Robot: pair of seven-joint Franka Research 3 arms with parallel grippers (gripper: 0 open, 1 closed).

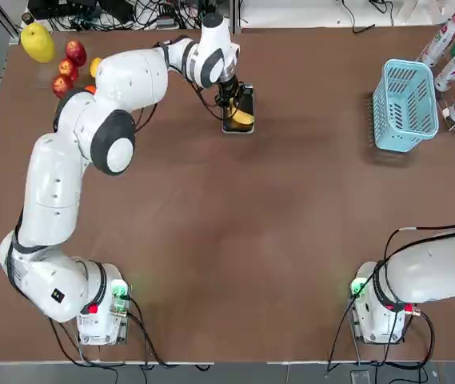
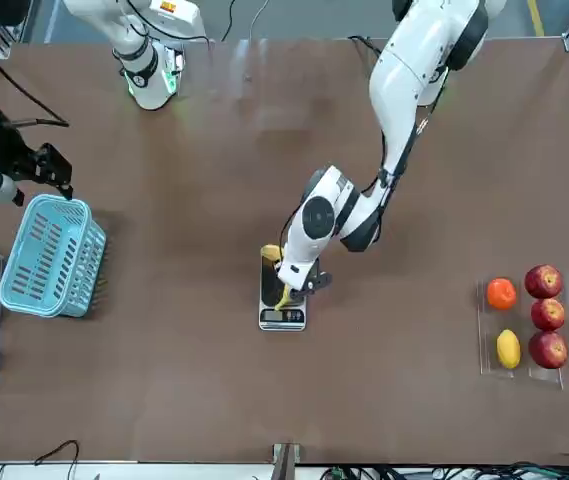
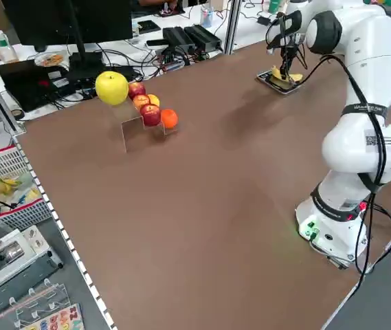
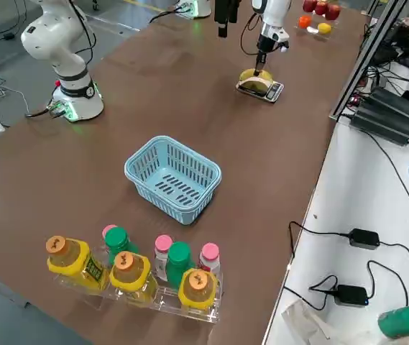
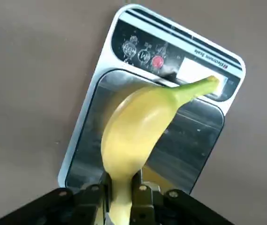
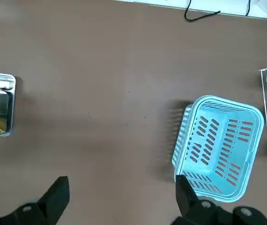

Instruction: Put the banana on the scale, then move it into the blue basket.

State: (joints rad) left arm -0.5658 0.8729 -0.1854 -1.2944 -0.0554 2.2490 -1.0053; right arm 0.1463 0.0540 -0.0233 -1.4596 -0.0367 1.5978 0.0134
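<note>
Left gripper (image 5: 120,187): gripping banana (image 5: 138,131) over scale (image 5: 93,122), contact unconfirmed | right gripper (image 6: 121,197): idling, fingers spread wide | pending: release, transfer to blue basket (image 1: 404,104).

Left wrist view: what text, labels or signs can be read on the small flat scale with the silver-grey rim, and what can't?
"Electronic Scale": small print beside the display window of the small flat silver-grey-rimmed scale.
"M": on one round button of the scale's panel.
The other button symbols: too small to read.
The curved yellow banana, held by the left gripper: no text.
</note>
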